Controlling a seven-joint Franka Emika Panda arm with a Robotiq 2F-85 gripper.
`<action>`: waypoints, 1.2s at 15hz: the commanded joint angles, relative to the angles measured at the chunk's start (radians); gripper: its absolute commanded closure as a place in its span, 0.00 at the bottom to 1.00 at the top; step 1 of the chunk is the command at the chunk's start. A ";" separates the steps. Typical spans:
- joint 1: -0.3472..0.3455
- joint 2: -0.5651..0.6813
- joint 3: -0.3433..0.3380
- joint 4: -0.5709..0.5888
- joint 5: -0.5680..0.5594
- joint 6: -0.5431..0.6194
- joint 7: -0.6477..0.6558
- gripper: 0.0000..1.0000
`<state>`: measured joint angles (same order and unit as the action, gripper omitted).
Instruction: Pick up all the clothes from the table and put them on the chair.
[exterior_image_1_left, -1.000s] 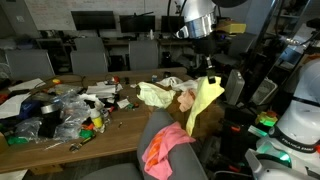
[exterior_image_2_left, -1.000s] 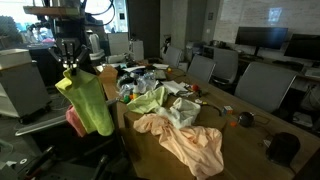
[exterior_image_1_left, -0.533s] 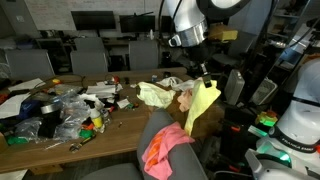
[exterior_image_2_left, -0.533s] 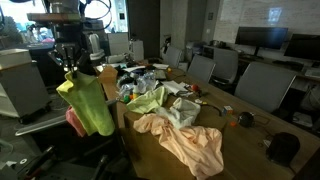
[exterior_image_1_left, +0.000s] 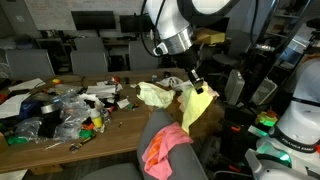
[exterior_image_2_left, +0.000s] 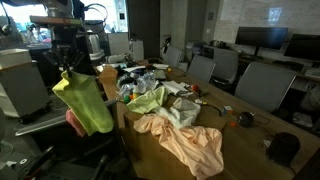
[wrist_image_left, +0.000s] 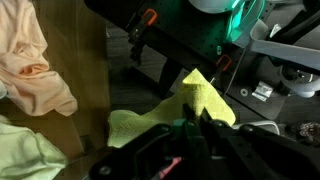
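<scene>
I see an office | black flat monitors (exterior_image_1_left: 93, 19) in a row | dark grey office chairs (exterior_image_1_left: 88, 52) around long brown wooden table (exterior_image_1_left: 115, 128)

A yellow-green garment (exterior_image_1_left: 200, 106) is seen hanging limp just beside the grey chair (exterior_image_1_left: 150, 128), over which a pink garment (exterior_image_1_left: 165, 148) is draped. A peach garment (exterior_image_2_left: 192, 145) lies crumpled on the brown counter (exterior_image_1_left: 110, 136).

Hanging garment (exterior_image_1_left: 198, 108) over chair (exterior_image_1_left: 150, 130), beside table (exterior_image_1_left: 115, 130), clothes (exterior_image_2_left: 190, 140) on table

Black monitors (exterior_image_1_left: 93, 19) stand behind grey office chairs (exterior_image_1_left: 88, 55).
</scene>
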<state>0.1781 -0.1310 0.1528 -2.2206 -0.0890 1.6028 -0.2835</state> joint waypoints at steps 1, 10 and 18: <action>0.010 0.091 0.000 0.102 0.052 -0.069 -0.106 0.98; -0.014 0.240 0.007 0.267 0.286 -0.149 -0.353 0.98; -0.040 0.330 0.008 0.344 0.394 -0.173 -0.377 0.98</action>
<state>0.1568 0.1570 0.1531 -1.9324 0.2747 1.4705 -0.6525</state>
